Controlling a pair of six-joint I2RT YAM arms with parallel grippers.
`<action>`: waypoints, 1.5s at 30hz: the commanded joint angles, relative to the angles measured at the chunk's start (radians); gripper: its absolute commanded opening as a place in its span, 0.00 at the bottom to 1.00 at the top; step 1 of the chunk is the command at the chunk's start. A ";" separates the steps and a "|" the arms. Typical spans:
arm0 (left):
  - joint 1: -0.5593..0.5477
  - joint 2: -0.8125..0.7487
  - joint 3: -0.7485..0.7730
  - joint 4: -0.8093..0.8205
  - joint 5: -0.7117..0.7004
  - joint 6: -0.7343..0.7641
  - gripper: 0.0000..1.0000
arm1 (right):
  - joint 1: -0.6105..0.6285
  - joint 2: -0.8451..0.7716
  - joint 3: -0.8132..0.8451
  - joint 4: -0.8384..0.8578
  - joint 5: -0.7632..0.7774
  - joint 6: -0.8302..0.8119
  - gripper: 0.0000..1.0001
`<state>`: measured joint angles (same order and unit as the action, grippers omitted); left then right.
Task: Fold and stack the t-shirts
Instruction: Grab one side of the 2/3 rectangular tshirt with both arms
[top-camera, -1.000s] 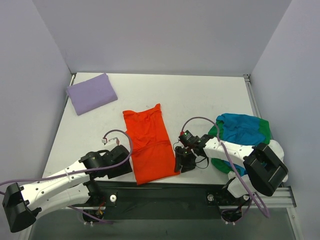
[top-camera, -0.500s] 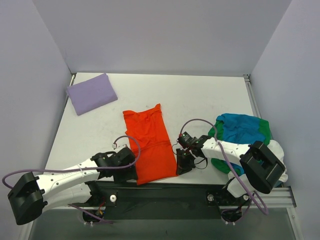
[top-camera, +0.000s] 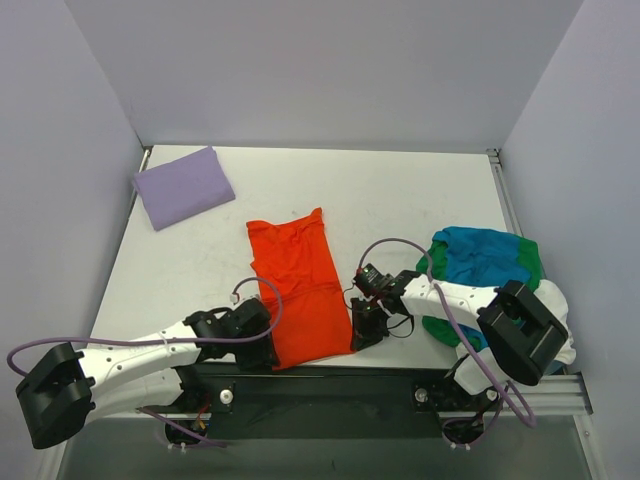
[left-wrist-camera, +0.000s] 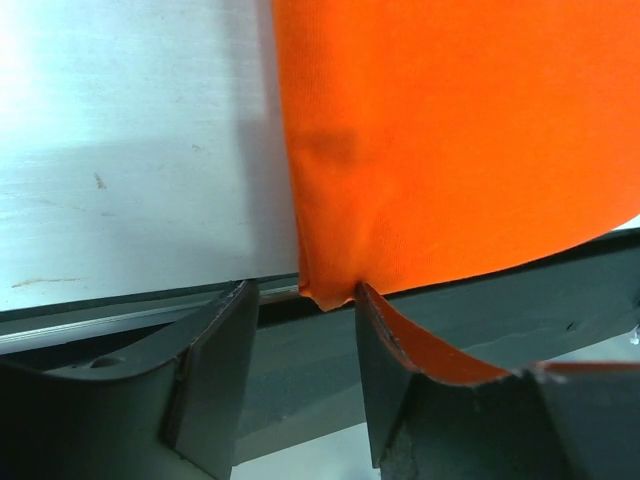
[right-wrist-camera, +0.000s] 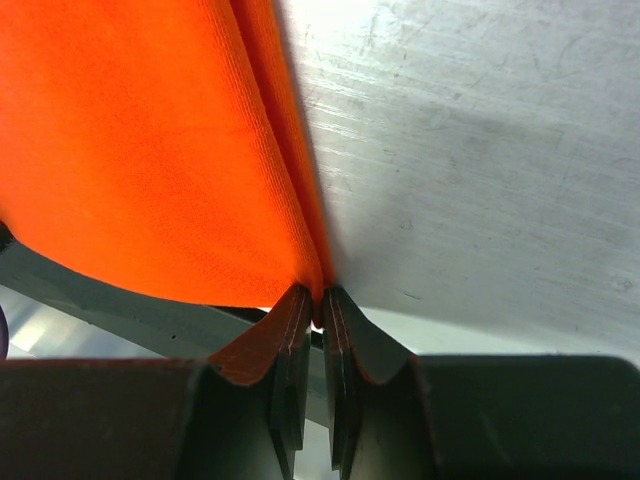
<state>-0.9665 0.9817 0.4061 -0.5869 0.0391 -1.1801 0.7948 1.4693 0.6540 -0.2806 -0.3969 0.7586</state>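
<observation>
You've got the orange-red t-shirt (top-camera: 300, 290) flat at the table's (top-camera: 400, 200) near edge, right gripper (right-wrist-camera: 320, 305) pinching one hem corner, left gripper (left-wrist-camera: 305, 295) open astride the other, presumably for a two-corner fold.

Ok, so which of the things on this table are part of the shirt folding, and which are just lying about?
Part of the job: orange shirt, pinched by the right gripper; folded purple shirt; blue shirt, green shirt and white shirt, piled.
Just there: table, purple cables.
</observation>
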 joint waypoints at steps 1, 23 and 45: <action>-0.006 -0.011 -0.010 0.024 0.007 -0.029 0.50 | 0.014 0.031 0.013 -0.039 0.023 0.001 0.11; -0.005 0.051 -0.039 0.119 0.028 -0.036 0.31 | 0.029 0.037 0.038 -0.038 0.023 0.022 0.11; 0.003 -0.130 0.043 -0.114 -0.039 -0.089 0.00 | 0.026 -0.043 0.099 -0.224 0.096 -0.007 0.00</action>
<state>-0.9668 0.8555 0.3908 -0.6243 0.0299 -1.2572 0.8192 1.4673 0.7204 -0.3828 -0.3504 0.7746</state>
